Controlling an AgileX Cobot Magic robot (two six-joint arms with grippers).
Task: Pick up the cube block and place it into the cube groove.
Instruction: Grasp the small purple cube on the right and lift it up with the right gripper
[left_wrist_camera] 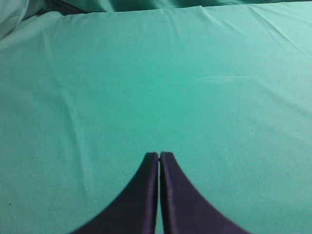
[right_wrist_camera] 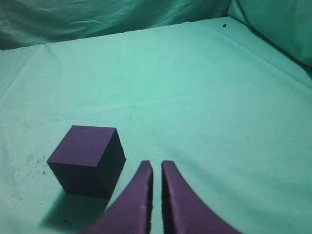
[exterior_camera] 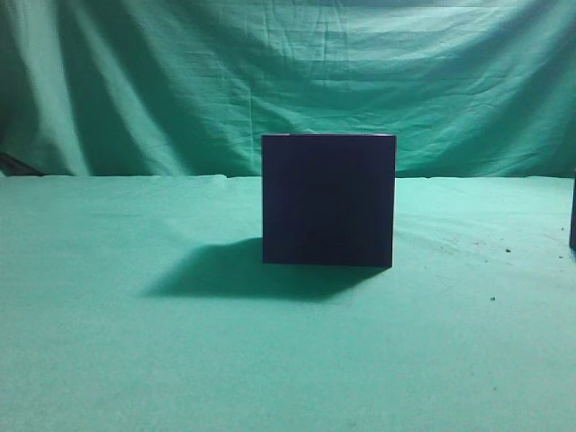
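Observation:
The cube block (right_wrist_camera: 87, 161), a small dark navy-black cube, sits on the green cloth in the right wrist view, just left of my right gripper (right_wrist_camera: 157, 165). That gripper is shut with a thin gap, holds nothing, and is apart from the cube. The large dark box (exterior_camera: 328, 200) with the cube groove stands mid-table in the exterior view; its opening is not visible. My left gripper (left_wrist_camera: 159, 155) is shut and empty over bare cloth. Neither gripper shows in the exterior view.
Green cloth (exterior_camera: 135, 360) covers the table and hangs as a backdrop (exterior_camera: 180, 81). A dark sliver (exterior_camera: 572, 216) shows at the right edge of the exterior view; I cannot tell what it is. The box casts a shadow to its left.

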